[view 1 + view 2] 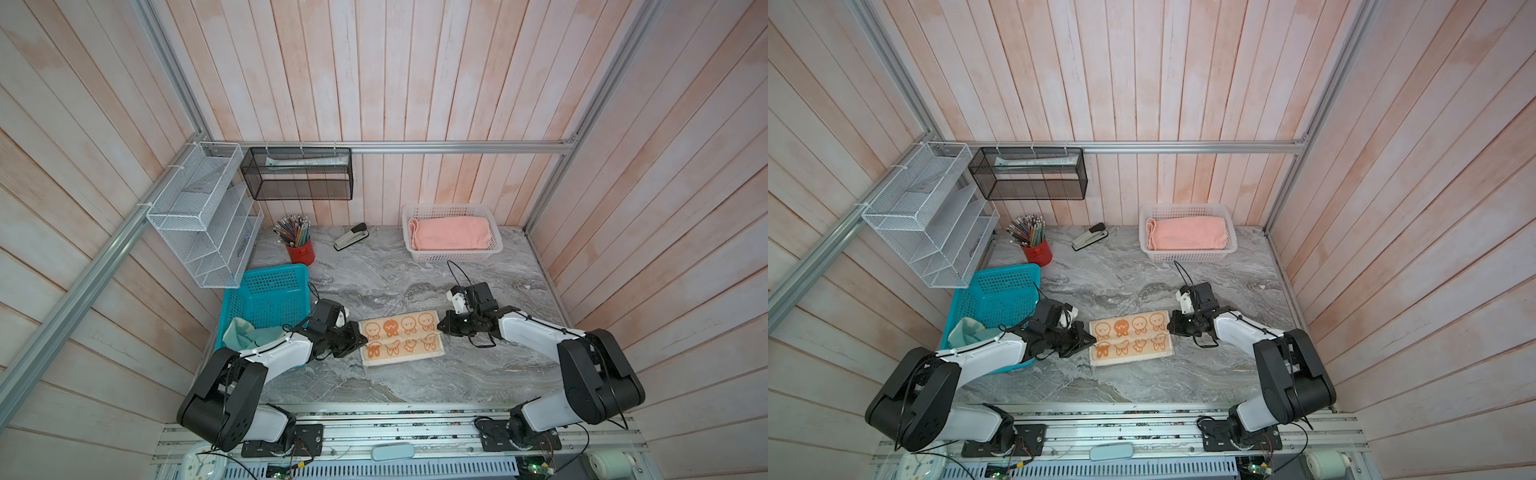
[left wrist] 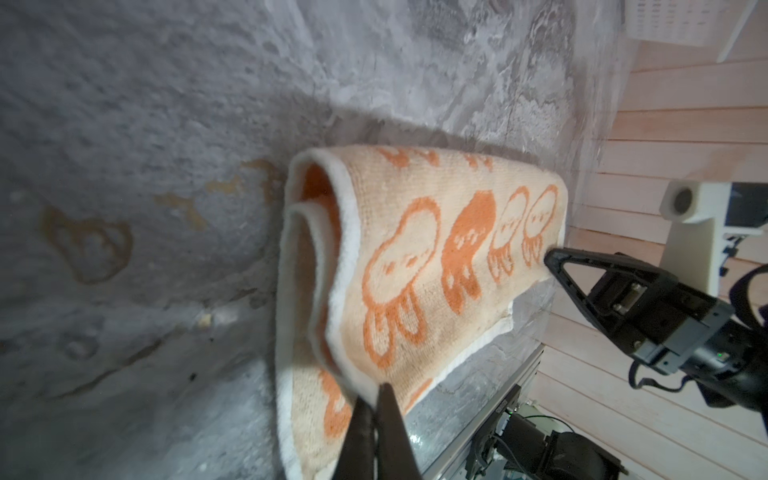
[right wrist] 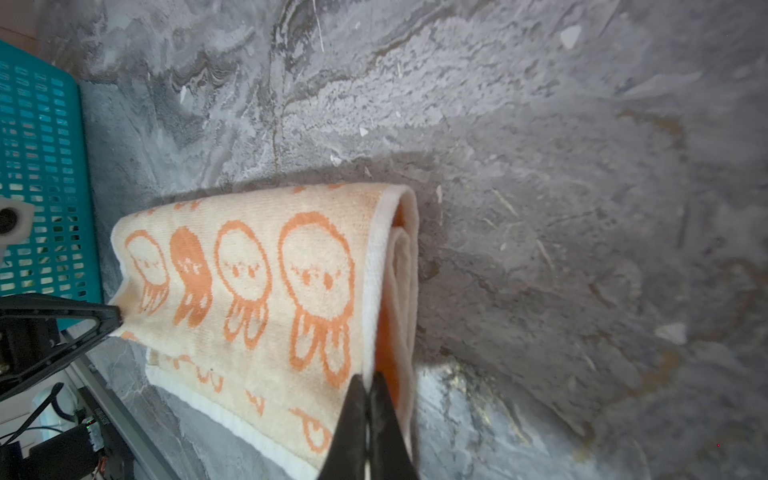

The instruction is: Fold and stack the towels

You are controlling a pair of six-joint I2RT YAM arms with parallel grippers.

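— What's in the baskets?

— Far right on the grey marbled worktop [image 1: 374,270], a white basket [image 1: 457,257] holds a folded salmon-pink towel [image 1: 451,233]. At the left edge, a teal basket [image 1: 270,291] has a pale yellow-and-teal towel [image 1: 243,334] crumpled in its near corner, partly hidden behind the left arm [image 1: 282,353].

— And on the walls?

— A black mesh basket [image 1: 297,185] hangs from the far rail with a long flat tube [image 1: 303,161] lying in it. A white wire rack [image 1: 195,220] hangs beside it on the left wall. Below them a red cup [image 1: 301,252] stands full of pencils [image 1: 293,230], with a stapler [image 1: 351,237] to its right.

— Where's the towel being worked?

— The orange-and-cream bunny towel [image 1: 399,338] lies mid-worktop, toward the near side, between the two arms. It is folded over on itself, with the lower layer showing along the near edge.

— And the arms?

— Both reach in low and nearly level, the right arm [image 1: 532,332] mirroring the left, their wrists facing each other across the cloth. The left jaws are pinched together on the upper layer's left end, the right jaws on its right end. Both wrist views show the tips closed on the white hem.
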